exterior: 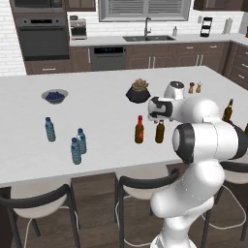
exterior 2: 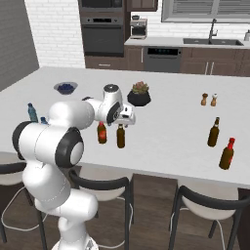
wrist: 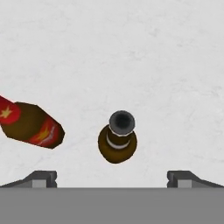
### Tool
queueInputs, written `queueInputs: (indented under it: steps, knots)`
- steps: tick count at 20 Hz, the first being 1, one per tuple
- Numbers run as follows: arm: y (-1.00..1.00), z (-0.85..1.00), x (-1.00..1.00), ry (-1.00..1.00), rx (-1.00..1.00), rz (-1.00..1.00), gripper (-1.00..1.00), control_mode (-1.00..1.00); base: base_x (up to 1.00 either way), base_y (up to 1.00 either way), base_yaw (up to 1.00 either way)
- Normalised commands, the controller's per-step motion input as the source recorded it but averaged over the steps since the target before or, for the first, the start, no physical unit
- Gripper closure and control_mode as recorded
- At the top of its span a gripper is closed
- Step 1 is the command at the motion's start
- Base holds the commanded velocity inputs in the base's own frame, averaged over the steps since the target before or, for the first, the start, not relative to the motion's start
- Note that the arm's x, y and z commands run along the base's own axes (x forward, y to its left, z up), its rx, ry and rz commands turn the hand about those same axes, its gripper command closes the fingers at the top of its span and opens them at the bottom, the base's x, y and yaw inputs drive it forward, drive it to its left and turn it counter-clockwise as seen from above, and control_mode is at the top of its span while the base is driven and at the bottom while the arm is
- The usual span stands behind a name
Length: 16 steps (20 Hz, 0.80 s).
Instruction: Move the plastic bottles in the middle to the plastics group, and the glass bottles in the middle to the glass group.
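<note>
Two dark long-necked bottles stand upright side by side near the front edge of the white counter [exterior: 97, 116]: the reddish-brown bottle [exterior: 139, 130] with a red top and, just beside it, the olive-amber bottle [exterior: 160, 131]. From the right base view the robot's forearm hides the top of the reddish-brown one. In the hand view the olive-amber bottle is seen from straight above, while the reddish-brown one is cut off by the frame edge. The tool [wrist: 112, 177] hangs above the olive-amber bottle, its fingertips [wrist: 41, 178] spread wide apart and holding nothing.

Well to the left of these bottles stand three small blue water bottles [exterior: 76, 151], two close together and one apart. Well to the other side stand two more dark glass bottles [exterior 2: 214, 132], one of which the frame edge cuts off in the left base view. Behind the middle pair sit a dark pot with a succulent [exterior: 138, 92], tiny shakers [exterior: 194, 87] and a bowl of berries [exterior: 54, 96]. Stools [exterior: 145, 186] line the counter's front; ovens [exterior: 40, 34], a sink [exterior: 147, 38] and brown cabinets back the room.
</note>
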Motion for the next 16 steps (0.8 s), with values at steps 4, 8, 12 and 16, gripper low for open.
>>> queueInputs:
  steps: [4, 8, 12, 16]
  knots:
    - [0.00, -0.39, 0.00, 0.00, 0.00, 0.00, -1.00, -1.00, 0.00, 0.00, 0.00]
    - [0.00, -0.31, 0.00, 0.00, 0.00, 0.00, -1.00, -1.00, 0.00, 0.00, 0.00]
    - [0.00, -0.05, 0.08, 0.00, 0.00, 0.00, -1.00, -1.00, 0.00, 0.00, 0.00]
    - [0.00, 0.00, 0.26, 0.00, 0.00, 0.00, -1.00, -1.00, 0.00, 0.00, 0.00]
